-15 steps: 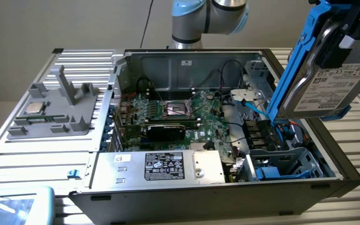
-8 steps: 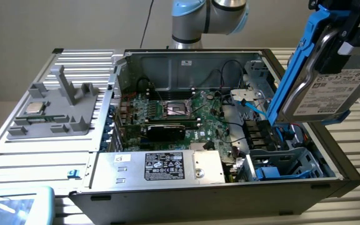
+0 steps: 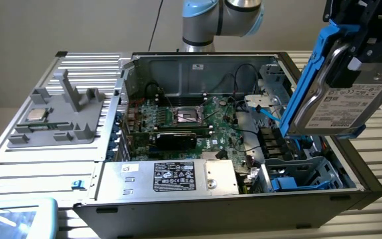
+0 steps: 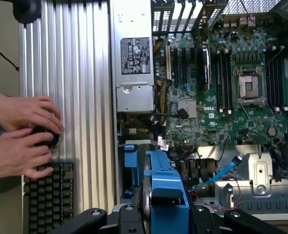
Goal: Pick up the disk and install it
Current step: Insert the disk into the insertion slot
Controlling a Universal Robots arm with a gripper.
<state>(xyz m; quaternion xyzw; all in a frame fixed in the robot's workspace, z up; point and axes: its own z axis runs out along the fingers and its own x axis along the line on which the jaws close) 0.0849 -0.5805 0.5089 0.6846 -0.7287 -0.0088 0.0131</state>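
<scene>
1. The hand (image 3: 354, 57) is clamped on the disk (image 3: 334, 97), its black fingers pressing the sides of the bright blue bracket.
2. The disk hangs in the air over the exterior view's right side of the open computer case (image 3: 177, 209). It stands on edge and tilted, with its white label facing the camera; the print is too small to read.
3. "DELL" reads on the green motherboard (image 4: 210, 116). The power supply (image 3: 171, 177) bears a black label with unreadable print.
4. Below the disk the drive cage (image 3: 310, 172) lies open, with a clear gap under the disk's lower edge.
5. A person's hands (image 4: 22, 134) sit at the edge of the ribbed worktop (image 4: 80, 97), just beside a keyboard (image 4: 49, 200).
</scene>
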